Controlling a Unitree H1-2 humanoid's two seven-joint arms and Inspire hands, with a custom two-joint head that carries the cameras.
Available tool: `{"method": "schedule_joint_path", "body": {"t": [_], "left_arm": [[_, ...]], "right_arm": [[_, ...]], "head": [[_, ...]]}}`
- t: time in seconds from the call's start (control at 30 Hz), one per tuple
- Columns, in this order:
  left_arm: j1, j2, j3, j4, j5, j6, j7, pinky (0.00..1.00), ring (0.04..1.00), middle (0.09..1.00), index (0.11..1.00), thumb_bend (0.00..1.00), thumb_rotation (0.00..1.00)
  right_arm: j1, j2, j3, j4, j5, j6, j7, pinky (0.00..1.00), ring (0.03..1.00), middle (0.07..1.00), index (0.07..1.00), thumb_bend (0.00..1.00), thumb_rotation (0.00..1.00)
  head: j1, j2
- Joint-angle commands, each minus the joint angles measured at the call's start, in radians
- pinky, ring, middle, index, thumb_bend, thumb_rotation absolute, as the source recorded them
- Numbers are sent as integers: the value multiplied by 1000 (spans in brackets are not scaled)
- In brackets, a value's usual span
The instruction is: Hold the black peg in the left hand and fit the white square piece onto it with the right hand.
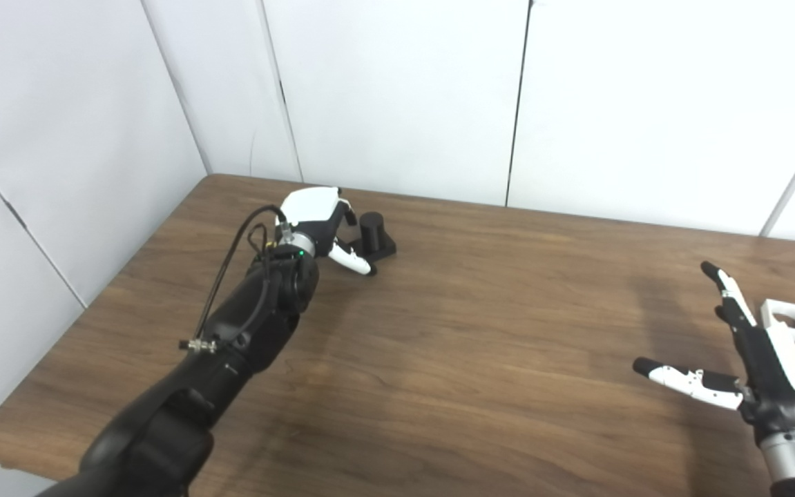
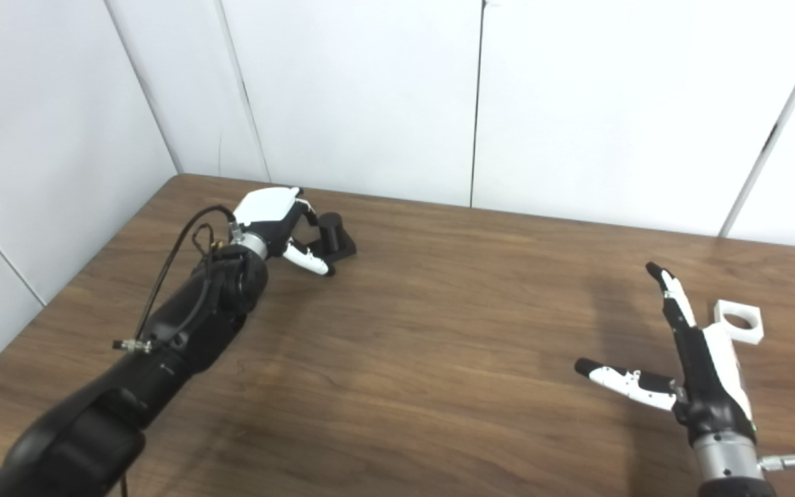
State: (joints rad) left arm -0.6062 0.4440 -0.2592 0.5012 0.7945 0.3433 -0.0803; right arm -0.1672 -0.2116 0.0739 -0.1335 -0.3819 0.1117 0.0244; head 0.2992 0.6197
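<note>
The left hand (image 1: 321,224) seems partly curled beside the black peg (image 1: 374,233), grip unclear; the right hand (image 2: 697,366) waits spread beside the white square piece (image 2: 739,321).

A wooden table (image 1: 480,359) fills the lower two thirds of the frame, its top a dark brown walnut-like veneer with grain running roughly left to right. Its left edge slants from the lower left up toward a rounded far corner in the upper left of centre, and a rounded near corner shows at the lower left. Behind and beside it stand white wall panels (image 1: 397,90), plain and matte, split by thin dark vertical seams (image 1: 518,103). The panels meet the tabletop's far edge along a line falling gently to the right. Light is even and soft, leaving faint blurred shadows on the wood at right.
</note>
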Motion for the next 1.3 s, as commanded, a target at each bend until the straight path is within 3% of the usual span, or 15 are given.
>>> {"method": "schedule_joint_path", "body": {"t": [0.0,0.2,0.57,1.27], "left_arm": [[-30,2,27,11,-27,-11,59,1000,1000,991,664,844,330],[-29,-33,48,61,-83,-36,131,980,995,976,654,841,348],[-50,-70,24,132,-128,-34,169,971,992,980,672,818,367],[-50,-93,-7,170,-194,-47,142,1000,1000,997,703,838,367]], "right_arm": [[-25,0,-7,-41,0,-13,-8,953,1000,995,960,816,208],[-21,-1,-8,-44,-3,-20,-13,936,1000,991,958,818,217],[-15,0,-12,-40,7,-32,-15,942,1000,998,961,805,199],[-17,5,-27,-51,-17,-18,-24,939,1000,1000,961,781,188]], "head": [[1,1],[-5,9],[-20,18],[-27,31]]}}
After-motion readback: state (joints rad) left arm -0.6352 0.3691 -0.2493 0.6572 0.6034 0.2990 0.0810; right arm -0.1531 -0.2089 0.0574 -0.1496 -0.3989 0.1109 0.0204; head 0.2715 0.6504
